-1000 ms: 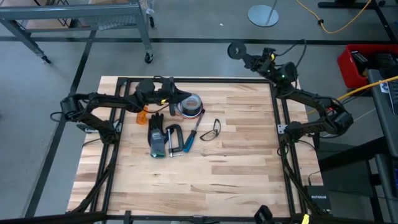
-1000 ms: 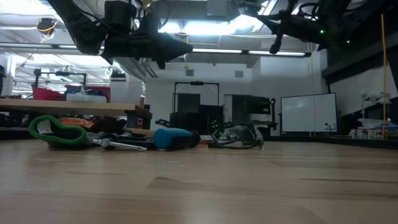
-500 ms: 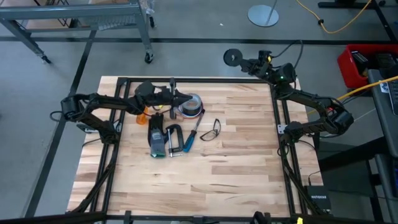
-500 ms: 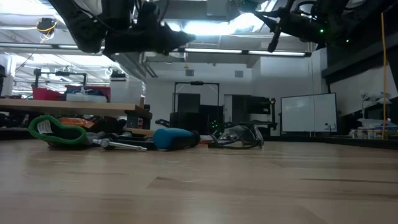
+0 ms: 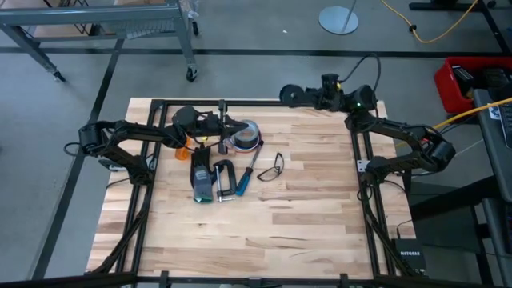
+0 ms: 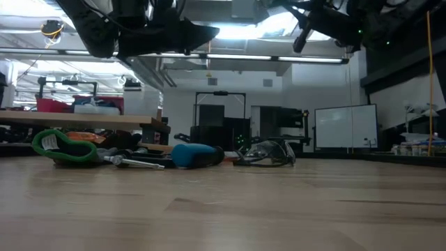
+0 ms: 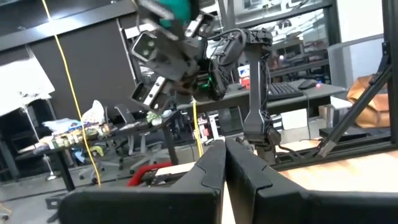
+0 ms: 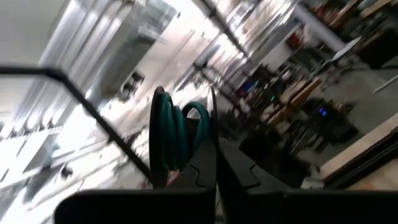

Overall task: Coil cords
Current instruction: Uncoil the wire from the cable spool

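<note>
One teal-green cord (image 8: 177, 134), wound on a small black spool, pinched in the closed right pincer (image 5: 290, 95) at the counter's (image 5: 304, 224) one-o'clock edge, held high. Light and stiff by the look: best gripped across all loops together. Left pincer (image 5: 238, 126) closed on nothing, hovering near eleven o'clock over the tape roll (image 5: 245, 136).

**A:** anyone able to read any text or brand names in this one?

**B:** yep, one brand name. There's a white tag on the green thing (image 6: 64, 147) at the left of the tabletop, but whatever's printed on it is too small to make out. The black box at the lower right reads NETGEAR.
</note>
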Controlling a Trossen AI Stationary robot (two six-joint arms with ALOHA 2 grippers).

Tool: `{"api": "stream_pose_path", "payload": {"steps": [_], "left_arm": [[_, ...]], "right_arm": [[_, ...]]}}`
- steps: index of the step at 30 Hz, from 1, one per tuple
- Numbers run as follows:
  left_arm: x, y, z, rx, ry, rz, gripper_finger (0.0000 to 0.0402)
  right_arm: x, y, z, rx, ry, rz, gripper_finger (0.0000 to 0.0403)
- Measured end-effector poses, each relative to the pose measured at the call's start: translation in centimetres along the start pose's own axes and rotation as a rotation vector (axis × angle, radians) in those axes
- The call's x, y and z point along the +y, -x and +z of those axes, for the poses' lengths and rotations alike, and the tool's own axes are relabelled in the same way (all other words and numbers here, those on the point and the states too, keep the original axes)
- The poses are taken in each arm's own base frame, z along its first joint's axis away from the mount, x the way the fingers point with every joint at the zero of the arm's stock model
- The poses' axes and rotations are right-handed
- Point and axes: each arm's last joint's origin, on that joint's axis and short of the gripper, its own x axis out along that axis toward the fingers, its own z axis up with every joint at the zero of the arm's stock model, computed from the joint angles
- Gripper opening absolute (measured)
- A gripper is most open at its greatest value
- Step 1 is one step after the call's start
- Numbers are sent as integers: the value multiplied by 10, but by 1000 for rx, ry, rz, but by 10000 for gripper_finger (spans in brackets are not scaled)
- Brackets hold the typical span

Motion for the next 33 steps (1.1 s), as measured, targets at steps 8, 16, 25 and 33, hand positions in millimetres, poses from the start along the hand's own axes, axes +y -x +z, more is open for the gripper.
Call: {"api": "stream_pose_path", "payload": {"steps": [8, 16, 25, 33], "left_arm": [[-6, -2, 1, -5, 61, -15, 101], [-30, -9, 7, -44, -57, -94, 142], [-43, -13, 10, -33, -230, -19, 143], [-43, -13, 10, -27, -223, -7, 143]], "right_arm": [[6, -8, -14, 207, 122, 115, 1], [4, -10, -18, 244, 365, 157, 1], [-18, -11, -37, 342, 578, 59, 1], [-14, -24, -54, 350, 865, 88, 1]]}}
